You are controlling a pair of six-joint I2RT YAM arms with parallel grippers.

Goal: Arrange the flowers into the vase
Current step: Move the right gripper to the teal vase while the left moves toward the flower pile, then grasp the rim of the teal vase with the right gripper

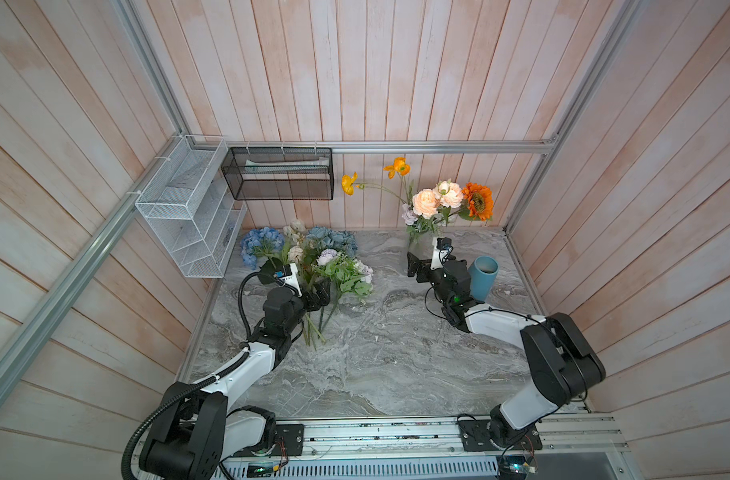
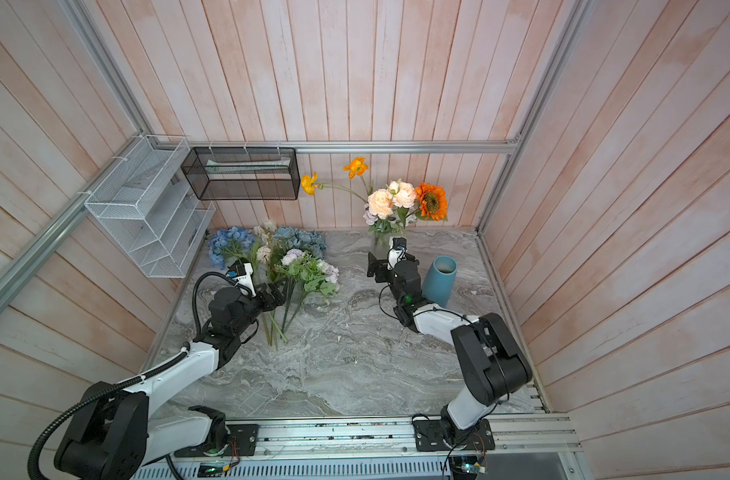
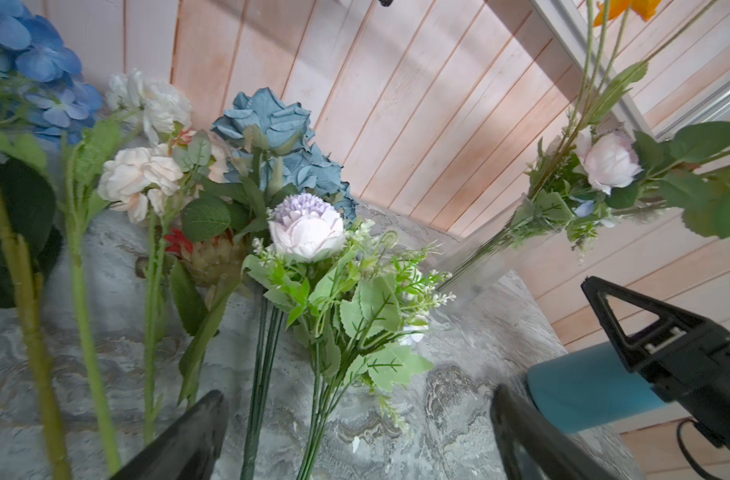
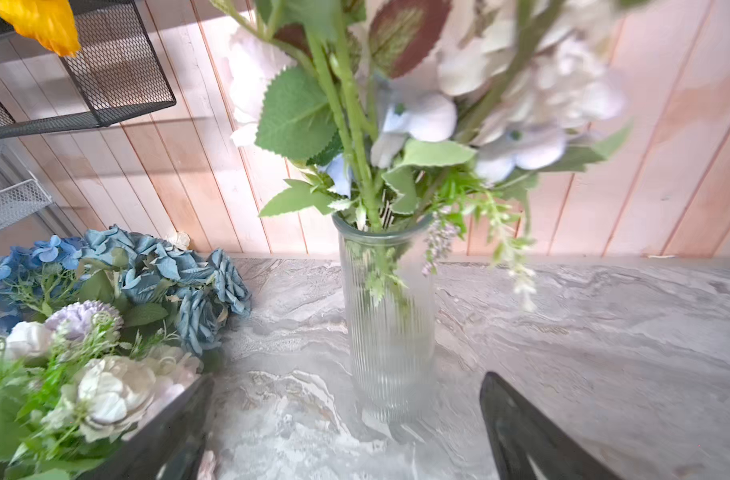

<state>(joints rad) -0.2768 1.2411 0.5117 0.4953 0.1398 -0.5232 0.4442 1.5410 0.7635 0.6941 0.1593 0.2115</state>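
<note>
A ribbed clear glass vase (image 4: 386,316) stands at the back of the marble table (image 1: 396,353), seen in both top views (image 1: 416,243) (image 2: 380,241). It holds peach roses (image 1: 427,201), an orange sunflower (image 1: 478,201) and orange poppies (image 1: 397,166). More flowers (image 1: 309,253) (image 2: 280,253) lie in a pile at the back left: blue hydrangeas, cream roses and a lilac spray (image 3: 307,228). My left gripper (image 3: 355,436) (image 1: 319,293) is open well above their stems, and thin green stems (image 3: 317,415) lie on the table below its fingers, ungripped. My right gripper (image 4: 346,415) (image 1: 416,266) is open and empty just in front of the vase.
A blue cylindrical vase (image 1: 481,276) (image 3: 583,386) stands right beside the right wrist. A white wire rack (image 1: 188,208) and a black mesh basket (image 1: 278,174) hang on the back-left walls. Wooden walls close three sides, and a metal rail (image 1: 375,434) runs along the front.
</note>
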